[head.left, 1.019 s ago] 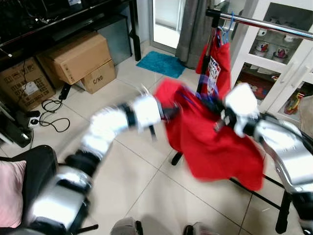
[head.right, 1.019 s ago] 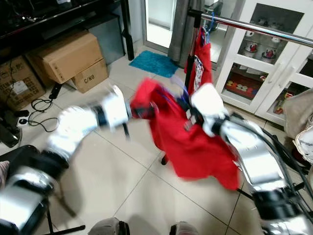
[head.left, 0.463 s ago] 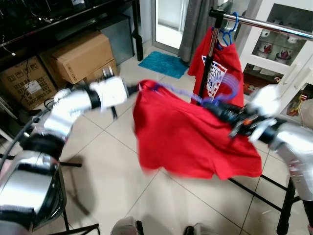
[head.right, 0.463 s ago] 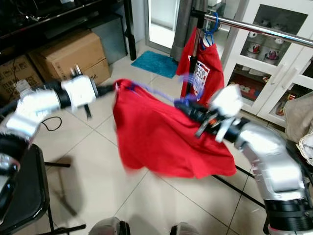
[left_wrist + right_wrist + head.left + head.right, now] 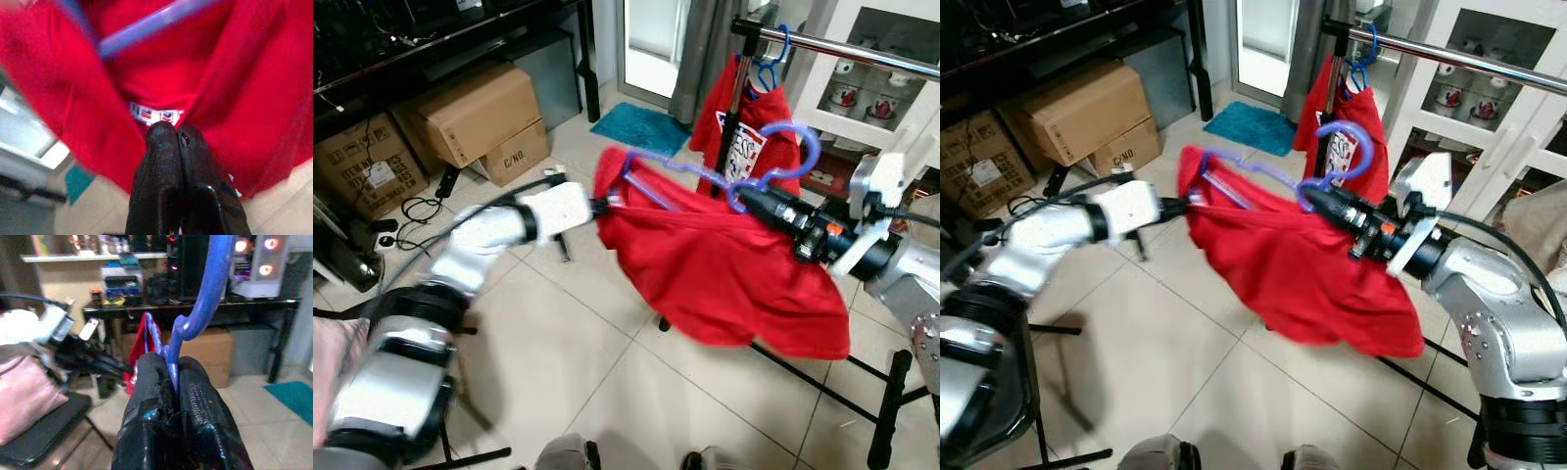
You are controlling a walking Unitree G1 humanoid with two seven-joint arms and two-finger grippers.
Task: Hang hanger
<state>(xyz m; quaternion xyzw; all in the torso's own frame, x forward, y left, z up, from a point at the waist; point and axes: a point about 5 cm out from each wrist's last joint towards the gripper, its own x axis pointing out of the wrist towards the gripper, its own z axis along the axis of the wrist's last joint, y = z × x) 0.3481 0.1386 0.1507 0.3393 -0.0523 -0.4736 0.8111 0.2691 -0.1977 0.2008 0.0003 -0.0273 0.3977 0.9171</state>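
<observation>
Hanger [image 5: 724,174], red shirt [image 5: 724,264] on it, sits mid-air short of the rail [image 5: 862,49], not yet hooked: my right gripper [image 5: 172,382] has its jaws clamped on the neck, my left gripper [image 5: 170,134] pinching the shirt's collar.

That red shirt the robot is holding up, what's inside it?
A purple hanger runs through the red shirt; its hook and one shoulder bar show, the rest is covered by cloth.
</observation>
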